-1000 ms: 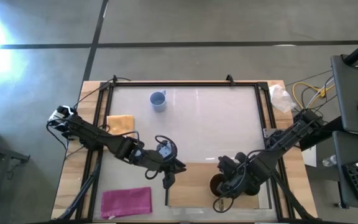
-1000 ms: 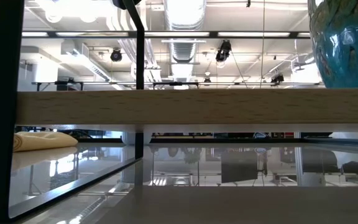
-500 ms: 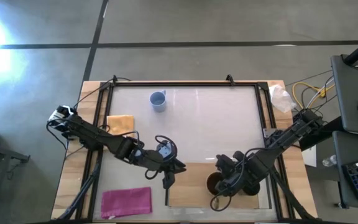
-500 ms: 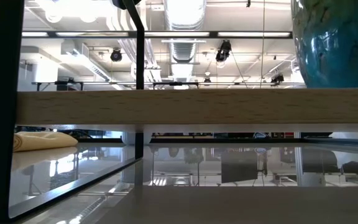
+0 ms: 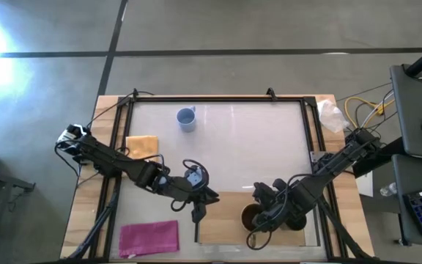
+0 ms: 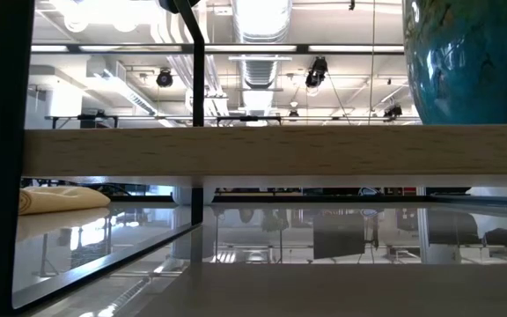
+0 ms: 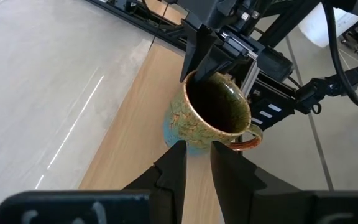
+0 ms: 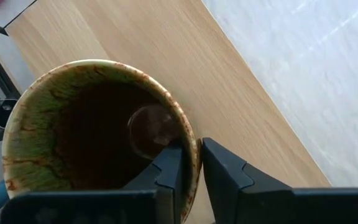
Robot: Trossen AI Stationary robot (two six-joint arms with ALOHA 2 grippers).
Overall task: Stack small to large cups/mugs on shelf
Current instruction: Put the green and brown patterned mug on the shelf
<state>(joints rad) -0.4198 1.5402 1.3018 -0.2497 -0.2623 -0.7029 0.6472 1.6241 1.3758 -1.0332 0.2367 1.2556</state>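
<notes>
The brown mug (image 5: 253, 217), teal-green outside with a yellowish handle (image 7: 248, 135), stands upright over the light wooden shelf board (image 5: 222, 220). My right gripper (image 5: 261, 209) is shut on its rim. In the low view the mug (image 6: 469, 62) shows above the board's edge (image 6: 262, 151). My left gripper (image 5: 196, 213) hovers at the board's left end, empty, with a narrow gap between its fingers (image 7: 196, 163), pointing toward the mug. The light blue mug (image 5: 187, 118) stands on its base near the table's far edge. I cannot make out the black cup. My right gripper pinches the mug's wall at the rim (image 8: 193, 144), one finger inside (image 8: 169, 165) and one outside (image 8: 222, 168), on the side away from the handle. The fingers come slanting down from the table's right. The mug stays upright; whether its base touches the board, I cannot tell.
A yellow cloth (image 5: 141, 145) lies at the table's left and a pink cloth (image 5: 149, 238) at the near-left corner. Thin dark frame posts (image 6: 198, 114) stand at the shelf's edges. A crumpled plastic bag (image 5: 330, 114) sits at the far right.
My right gripper has carried the brown mug a short way toward the table's left along the shelf board, keeping it upright. The left arm has kept still.
</notes>
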